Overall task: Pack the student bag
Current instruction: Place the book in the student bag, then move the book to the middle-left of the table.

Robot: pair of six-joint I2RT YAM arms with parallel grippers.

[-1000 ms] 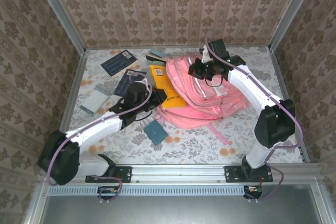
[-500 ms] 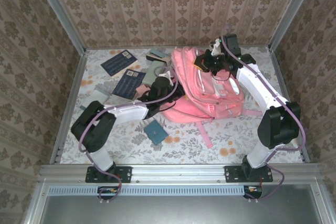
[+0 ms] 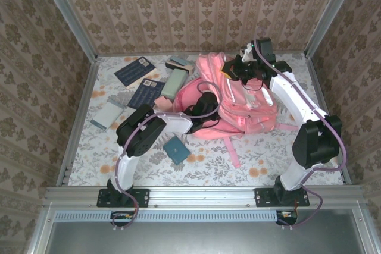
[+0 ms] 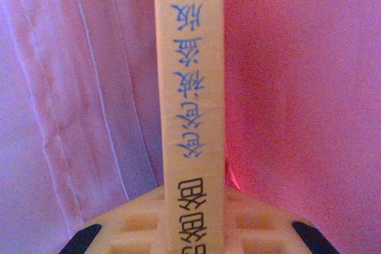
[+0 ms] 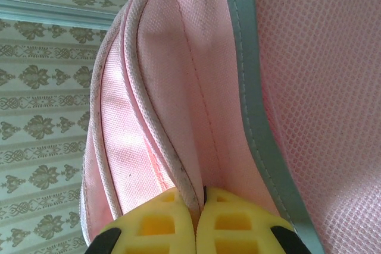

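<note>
My right pincer [image 5: 199, 205] pinched the student bag [image 3: 247, 106] rim. My left pincer [image 4: 190, 230] gripped a yellow book [image 4: 190, 57], probably inside already. Best to push straight, mouth held up.

The left arm has folded in from the table's [image 3: 209, 168] 9 o'clock side, carrying its tool [image 3: 207, 105] and the yellow book [image 4: 189, 87] into the mouth of the bag [image 3: 250, 104]. The right tool [image 3: 233, 71] has drawn the bag's rim toward 1 o'clock, so the bag stands taller. A pale green box [image 3: 175, 82] at 11 o'clock is now uncovered.
</note>
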